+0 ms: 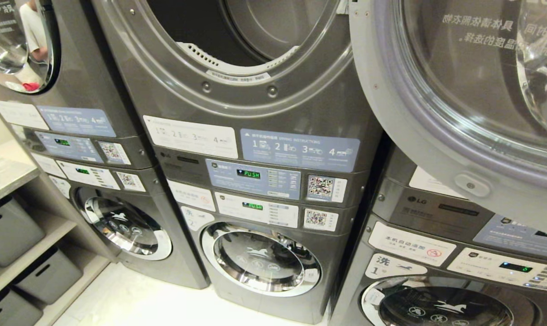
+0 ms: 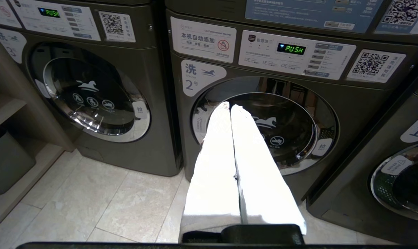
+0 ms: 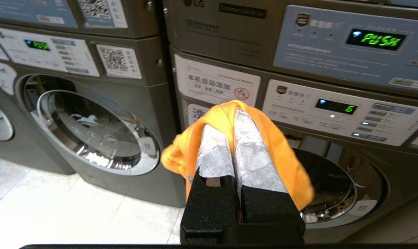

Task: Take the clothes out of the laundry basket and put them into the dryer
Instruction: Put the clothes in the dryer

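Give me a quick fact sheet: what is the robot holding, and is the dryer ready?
right gripper: shut on orange cloth, low in front of the washers
left gripper: shut, empty, facing washer 2 door
dryer opening: open, drum looks empty
dryer door: swung out to the right
laundry basket: not in view

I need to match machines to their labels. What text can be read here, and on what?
"PUSH": green display of washer 2.
"洗 2": sticker beside that washer's door.
"本机自动添加": white sticker above it.
"LG": badge on the dryer panel.
"PUSH": dryer display.
"6": washer display below it.
"1 2 3 4": blue instruction label.
Too small to read: QR labels, fine print.
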Controlling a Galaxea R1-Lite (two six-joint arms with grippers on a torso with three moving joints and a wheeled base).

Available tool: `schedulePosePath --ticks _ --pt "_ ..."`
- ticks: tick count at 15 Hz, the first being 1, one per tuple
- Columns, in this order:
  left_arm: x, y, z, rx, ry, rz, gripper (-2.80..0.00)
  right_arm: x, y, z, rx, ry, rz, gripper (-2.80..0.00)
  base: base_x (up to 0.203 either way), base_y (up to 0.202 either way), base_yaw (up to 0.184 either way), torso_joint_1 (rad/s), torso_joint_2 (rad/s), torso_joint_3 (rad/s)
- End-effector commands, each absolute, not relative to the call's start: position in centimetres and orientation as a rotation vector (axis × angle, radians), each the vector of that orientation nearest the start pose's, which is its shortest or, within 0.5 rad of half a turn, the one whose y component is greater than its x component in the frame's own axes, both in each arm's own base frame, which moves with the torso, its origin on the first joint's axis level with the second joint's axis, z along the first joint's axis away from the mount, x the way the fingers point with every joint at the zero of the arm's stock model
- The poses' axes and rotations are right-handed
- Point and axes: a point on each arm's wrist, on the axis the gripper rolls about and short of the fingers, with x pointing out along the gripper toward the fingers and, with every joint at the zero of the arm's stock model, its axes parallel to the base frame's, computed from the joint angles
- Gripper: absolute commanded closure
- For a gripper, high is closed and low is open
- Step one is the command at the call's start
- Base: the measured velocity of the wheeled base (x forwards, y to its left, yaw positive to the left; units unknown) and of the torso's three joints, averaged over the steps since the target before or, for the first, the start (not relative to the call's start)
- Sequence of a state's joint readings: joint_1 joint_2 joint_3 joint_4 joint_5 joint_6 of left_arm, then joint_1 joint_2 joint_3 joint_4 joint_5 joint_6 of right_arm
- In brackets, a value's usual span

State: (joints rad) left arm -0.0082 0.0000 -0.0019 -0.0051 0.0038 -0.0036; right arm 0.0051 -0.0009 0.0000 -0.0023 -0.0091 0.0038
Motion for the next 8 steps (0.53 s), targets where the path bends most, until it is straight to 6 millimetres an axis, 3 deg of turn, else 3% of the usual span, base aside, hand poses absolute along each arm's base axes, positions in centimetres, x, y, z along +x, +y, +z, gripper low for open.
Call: schedulePosePath --ticks 1,8 --pt "-2.29 0.03 7.68 -0.003 -0.006 -0.003 0.0 -2.29 -0.03 7.58 0.005 -0.005 -0.003 0.0 0.132 -0.085 0.005 -0.023 0.0 0.012" --pt "-2.28 0.03 7.67 -0.003 -0.007 -0.003 0.0 -2.29 -0.03 7.58 0.006 -0.005 -0.003 0.0 0.182 -0.174 0.0 0.005 0.01 0.003"
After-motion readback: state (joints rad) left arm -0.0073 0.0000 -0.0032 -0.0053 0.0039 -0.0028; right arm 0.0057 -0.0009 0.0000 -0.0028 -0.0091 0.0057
